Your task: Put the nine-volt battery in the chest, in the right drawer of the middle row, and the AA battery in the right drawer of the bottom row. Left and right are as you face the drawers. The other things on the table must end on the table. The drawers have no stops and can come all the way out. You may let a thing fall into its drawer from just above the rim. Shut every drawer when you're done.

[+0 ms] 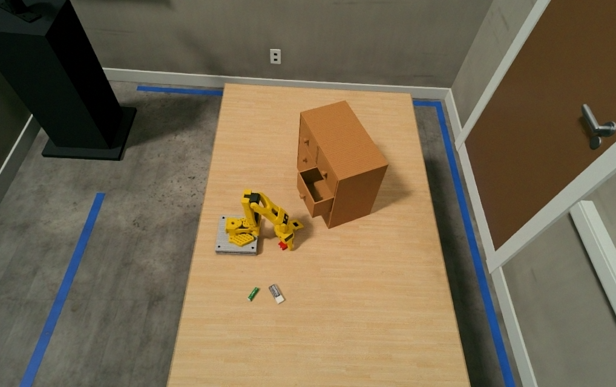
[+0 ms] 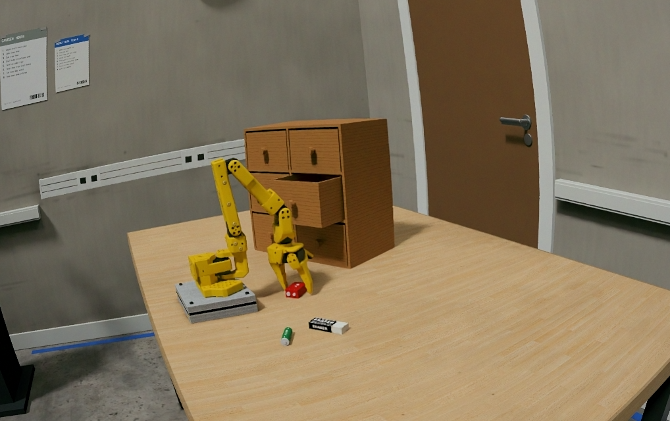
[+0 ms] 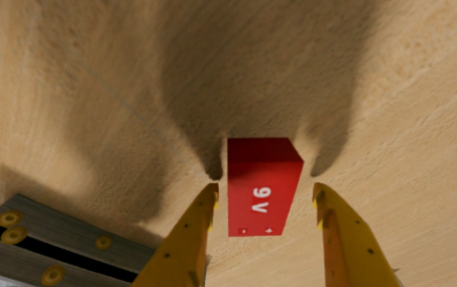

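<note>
The red nine-volt battery [image 1: 282, 245] [image 2: 295, 290] [image 3: 260, 179] lies flat on the table. My gripper [image 1: 287, 246] [image 2: 297, 291] [image 3: 267, 186] is open, pointing down, with one finger on each side of the battery; the wrist view shows gaps on both sides. The green AA battery [image 1: 252, 293] [image 2: 286, 335] lies on the table toward the front. The right drawer of the middle row [image 1: 322, 207] [image 2: 309, 201] is pulled well out, and its visible inside is empty. The right drawer of the bottom row [image 2: 327, 243] looks shut, partly hidden by the arm.
The brown chest [image 1: 344, 139] [image 2: 366, 193] stands behind the gripper, its other visible drawers shut. A black-and-white eraser [image 1: 276, 293] [image 2: 328, 326] lies beside the AA battery. The arm's grey base plate [image 1: 236, 248] [image 2: 222, 308] is left of the gripper.
</note>
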Tool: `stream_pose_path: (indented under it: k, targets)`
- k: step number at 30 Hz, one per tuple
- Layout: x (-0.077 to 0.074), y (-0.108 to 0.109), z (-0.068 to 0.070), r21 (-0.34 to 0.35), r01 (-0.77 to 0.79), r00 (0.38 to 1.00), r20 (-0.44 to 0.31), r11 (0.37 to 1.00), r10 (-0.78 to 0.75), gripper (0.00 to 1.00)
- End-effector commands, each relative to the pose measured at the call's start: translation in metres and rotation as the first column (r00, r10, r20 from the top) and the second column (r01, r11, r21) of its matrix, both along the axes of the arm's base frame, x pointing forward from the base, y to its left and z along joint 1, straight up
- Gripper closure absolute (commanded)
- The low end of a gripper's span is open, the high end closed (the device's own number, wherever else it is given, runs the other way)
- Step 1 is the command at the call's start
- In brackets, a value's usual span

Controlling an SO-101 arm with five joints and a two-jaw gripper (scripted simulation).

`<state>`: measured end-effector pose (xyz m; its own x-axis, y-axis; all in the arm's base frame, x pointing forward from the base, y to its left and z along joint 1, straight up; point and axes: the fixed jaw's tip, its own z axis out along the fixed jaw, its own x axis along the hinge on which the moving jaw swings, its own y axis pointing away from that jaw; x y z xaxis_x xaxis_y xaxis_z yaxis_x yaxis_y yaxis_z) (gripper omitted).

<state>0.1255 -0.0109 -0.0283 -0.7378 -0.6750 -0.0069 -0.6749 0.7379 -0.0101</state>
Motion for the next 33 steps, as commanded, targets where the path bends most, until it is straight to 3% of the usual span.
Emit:
stream_pose_path:
  k: [1, 33]
  targets:
    - [-0.0034, 0.0007, -0.0017, 0.003, 0.003, 1.0, -0.012, 1.0, -0.003, 0.72]
    - [-0.0034, 0.0007, -0.0017, 0.003, 0.003, 1.0, -0.012, 1.0, -0.003, 0.9]
